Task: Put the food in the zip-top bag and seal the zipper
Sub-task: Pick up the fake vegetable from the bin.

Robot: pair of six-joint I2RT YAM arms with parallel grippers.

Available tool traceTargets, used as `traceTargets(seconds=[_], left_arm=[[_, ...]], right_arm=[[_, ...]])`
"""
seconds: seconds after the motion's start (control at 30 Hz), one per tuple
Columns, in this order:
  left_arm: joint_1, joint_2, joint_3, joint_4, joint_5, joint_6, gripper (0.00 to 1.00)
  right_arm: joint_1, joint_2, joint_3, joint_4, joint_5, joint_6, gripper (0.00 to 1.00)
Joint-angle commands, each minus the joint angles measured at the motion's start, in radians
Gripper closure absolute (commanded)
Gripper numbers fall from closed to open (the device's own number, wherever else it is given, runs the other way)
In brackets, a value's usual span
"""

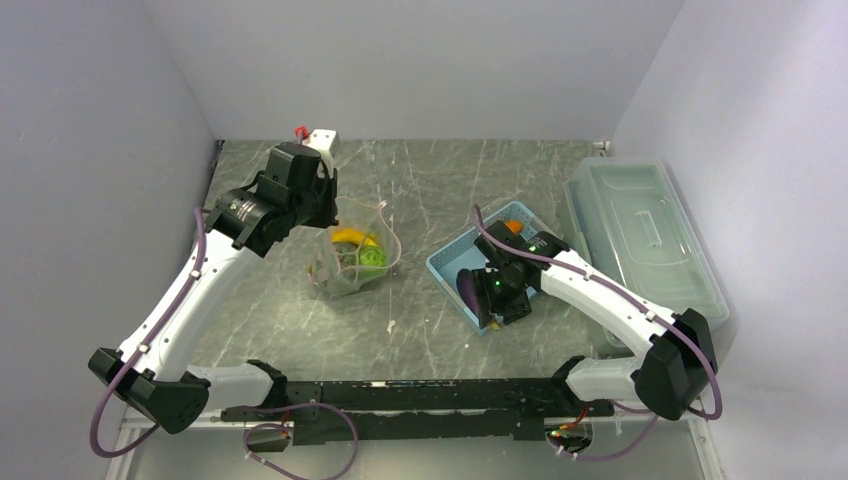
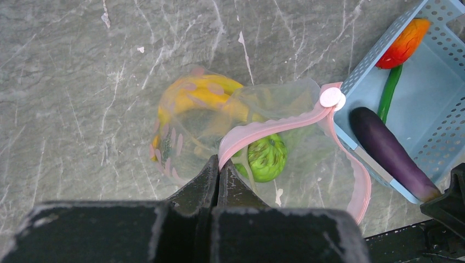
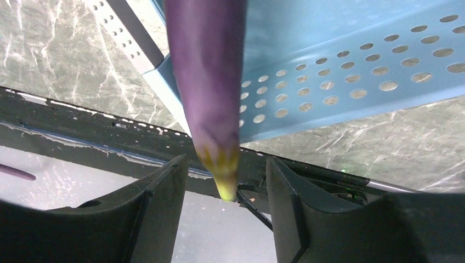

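The zip-top bag (image 2: 285,109) lies on the table left of the blue basket (image 2: 438,82), its mouth gaping toward the basket. My left gripper (image 2: 220,163) is shut on the pink zipper (image 2: 274,129) strip. In the bag lie a yellow banana bunch (image 2: 197,96) and a green vegetable (image 2: 267,158). The basket holds the purple eggplant (image 2: 386,150), an orange-red thing with a long green stem (image 2: 388,93). My right gripper (image 3: 225,183) stands open around the eggplant's (image 3: 208,82) stem tip, with a gap on each side. From above, the right gripper (image 1: 497,300) hangs over the basket's near corner.
A large clear lidded box (image 1: 640,240) stands along the right wall. A small white block (image 1: 322,138) with a red piece is part of my left arm. The black rail (image 1: 420,395) runs along the near table edge, just beyond the basket corner.
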Motion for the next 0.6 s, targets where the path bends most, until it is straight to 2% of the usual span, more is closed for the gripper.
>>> traceTargets(seconds=[0.0, 0.3, 0.57], left_arm=[[0.005, -0.009, 0.004, 0.044, 0.015, 0.005, 1.00], [0.005, -0.006, 0.000, 0.047, 0.018, 0.003, 1.00], [0.005, -0.008, -0.004, 0.050, 0.024, -0.001, 1.00]], right_arm=[[0.005, -0.017, 0.044, -0.001, 0.050, -0.005, 0.41], [0.013, -0.105, 0.109, -0.026, 0.193, 0.067, 0.33], [0.015, -0.210, -0.018, 0.165, 0.259, 0.189, 0.33]])
